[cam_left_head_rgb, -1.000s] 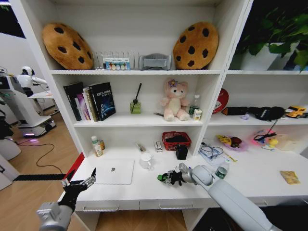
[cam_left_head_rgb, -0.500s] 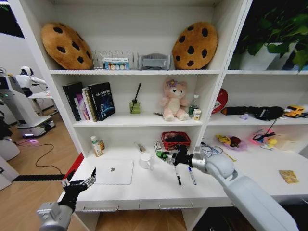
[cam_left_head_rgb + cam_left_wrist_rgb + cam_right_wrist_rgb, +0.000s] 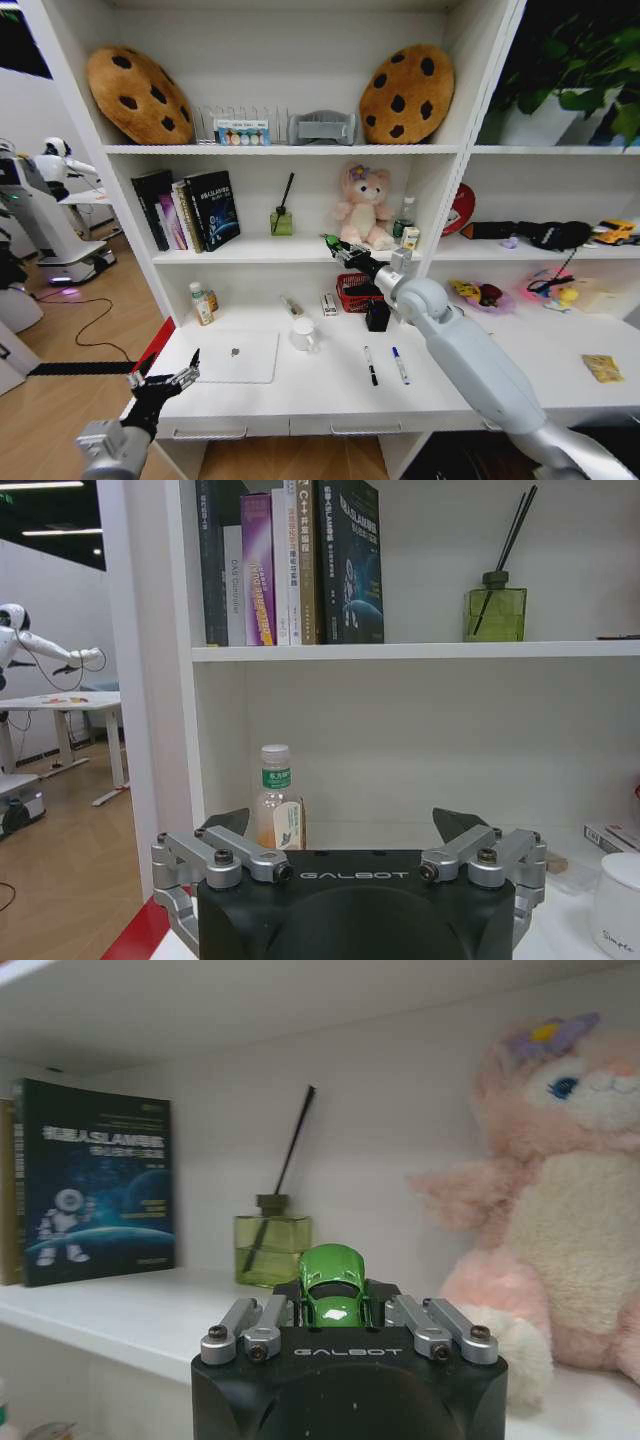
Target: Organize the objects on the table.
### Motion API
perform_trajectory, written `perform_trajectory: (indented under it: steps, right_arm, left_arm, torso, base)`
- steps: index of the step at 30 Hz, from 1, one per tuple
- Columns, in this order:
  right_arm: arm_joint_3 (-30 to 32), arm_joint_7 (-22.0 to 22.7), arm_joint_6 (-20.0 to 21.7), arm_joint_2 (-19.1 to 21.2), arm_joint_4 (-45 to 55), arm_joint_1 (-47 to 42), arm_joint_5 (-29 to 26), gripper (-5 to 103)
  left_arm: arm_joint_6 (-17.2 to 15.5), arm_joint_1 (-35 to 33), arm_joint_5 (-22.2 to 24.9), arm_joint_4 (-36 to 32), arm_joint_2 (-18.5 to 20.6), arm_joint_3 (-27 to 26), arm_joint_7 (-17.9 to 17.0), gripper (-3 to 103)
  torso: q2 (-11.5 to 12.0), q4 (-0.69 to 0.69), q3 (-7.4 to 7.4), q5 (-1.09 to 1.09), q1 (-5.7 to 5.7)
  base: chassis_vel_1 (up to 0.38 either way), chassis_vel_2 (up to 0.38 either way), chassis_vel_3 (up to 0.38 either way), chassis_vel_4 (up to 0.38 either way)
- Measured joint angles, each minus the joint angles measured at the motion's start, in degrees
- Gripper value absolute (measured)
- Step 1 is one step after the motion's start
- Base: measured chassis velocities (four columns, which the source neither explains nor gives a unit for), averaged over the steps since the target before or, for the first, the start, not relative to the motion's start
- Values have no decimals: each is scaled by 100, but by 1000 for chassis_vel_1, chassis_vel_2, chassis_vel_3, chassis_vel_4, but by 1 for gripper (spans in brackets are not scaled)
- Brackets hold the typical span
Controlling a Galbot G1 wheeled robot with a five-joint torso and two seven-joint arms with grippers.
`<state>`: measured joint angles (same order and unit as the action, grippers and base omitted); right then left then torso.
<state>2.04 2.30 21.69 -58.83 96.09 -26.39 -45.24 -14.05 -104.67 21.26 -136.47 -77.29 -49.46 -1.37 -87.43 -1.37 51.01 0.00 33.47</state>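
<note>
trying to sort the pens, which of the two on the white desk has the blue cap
The blue-capped pen is the one on the robot's right of the pair, lying beside the black pen on the long white desk, both below the right arm.

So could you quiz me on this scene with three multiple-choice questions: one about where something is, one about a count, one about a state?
1. Where is the right gripper?
A. At the middle shelf, near the pink plush bear
B. Over the silver laptop
C. Down at the desk drawers

2. How many pens lie on the desk?
A. One
B. Two
C. Four

3. What is the state of the left gripper?
A. Shut on a bottle
B. Shut on a book
C. Open and holding nothing

Answers:
1. A: the head view shows it raised to that shelf, and the right wrist view has the bear close beside it.
2. B: two lie side by side.
3. C: its fingers stand apart with nothing between them, while the right one is shut on the green toy car.
</note>
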Motion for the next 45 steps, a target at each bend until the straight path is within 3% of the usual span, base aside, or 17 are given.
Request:
perform_trajectory:
  steps: [10,16,21,29,30,33,37,39,43,45]
  right_arm:
    - [-444,64,-187,-510,-1051,881,-136,34]
    - [-698,93,-133,-1083,-1641,1342,-403,34]
    - [-765,158,-28,-1212,-1773,1439,-415,31]
    - [-818,277,59,-1261,-1866,1507,-419,61]
    - [-818,277,59,-1261,-1866,1507,-419,61]
    - [-818,305,66,-1173,-1755,1478,-439,78]
    - [-806,344,76,-1075,-1616,1409,-474,84]
    - [-710,428,103,-838,-1296,1208,-559,97]
    - [-568,597,185,-492,-790,862,-711,99]
    - [-316,770,324,-25,8,327,-899,100]
  left_arm:
    - [0,0,0,0,0,0,1,100]
    - [0,0,0,0,0,0,0,100]
    - [0,0,0,0,0,0,1,100]
    - [0,0,0,0,0,0,0,100]
    - [0,0,0,0,0,0,0,100]
    - [0,0,0,0,0,0,0,100]
    - [0,0,0,0,0,0,0,100]
    - [0,0,0,0,0,0,1,100]
    - [0,0,0,0,0,0,0,100]
    - [0,0,0,0,0,0,0,100]
  torso:
    - [0,0,0,0,0]
    - [0,2,-1,-1,0]
    - [0,1,-1,-1,0]
    - [0,0,-1,0,-1]
    - [0,0,-1,0,-1]
    - [0,0,-1,0,0]
    - [0,1,-1,0,0]
    - [0,2,-1,0,0]
    - [0,0,-1,2,0]
    - [-1,-1,-2,0,-1]
  base:
    - [0,0,0,0]
    - [0,0,0,0]
    - [0,0,0,0]
    - [0,0,0,0]
    - [0,0,0,0]
    - [0,0,0,0]
    - [0,0,0,0]
    - [0,0,0,0]
    - [0,0,0,0]
    - [0,0,0,0]
